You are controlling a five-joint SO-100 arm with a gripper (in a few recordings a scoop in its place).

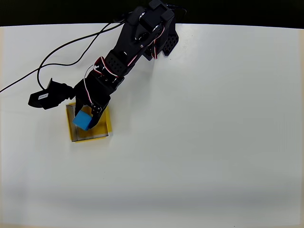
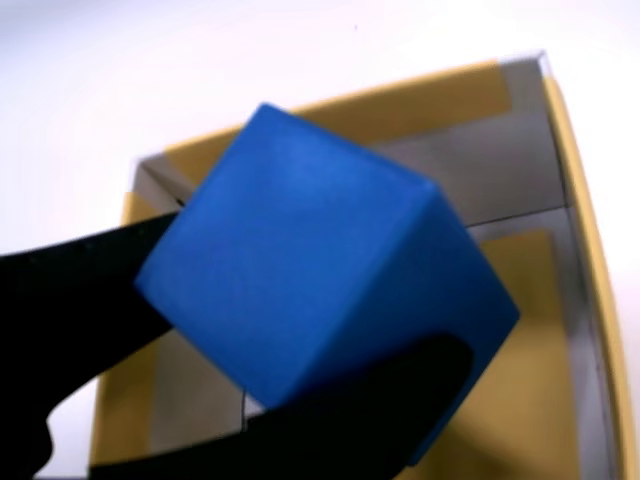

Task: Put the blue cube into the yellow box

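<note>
A plain white table (image 1: 204, 142) filled the overhead view, with a dark strip of background along its far edge. A black arm (image 1: 128, 52) reached from the top of the picture down toward the left, red and white wires looped along it, and a black cable (image 1: 71, 50) trailed off across the table to the left edge. A small black block (image 1: 47, 96) beside the wrist carried a pale label, but its writing was too small to read. No other writing showed.

From above, the claw (image 1: 89, 116) hung over the yellow box (image 1: 108, 124), closed on the blue cube (image 1: 83, 120), which sat over the left part of the box, near its left wall. The cube looked turned, its edges at an angle to the box walls.

The wrist view showed what the overhead one could not: the blue cube (image 2: 320, 290) up close, tilted with one corner toward the upper left of the picture, pinched between two black fingers (image 2: 80, 290), one at the left and one below. Behind it lay the box (image 2: 590, 260), with yellow walls, pale rims and a greyish reflective patch on part of the floor. The cube was held clear of the floor. Being a cube, it had no long axis.
</note>
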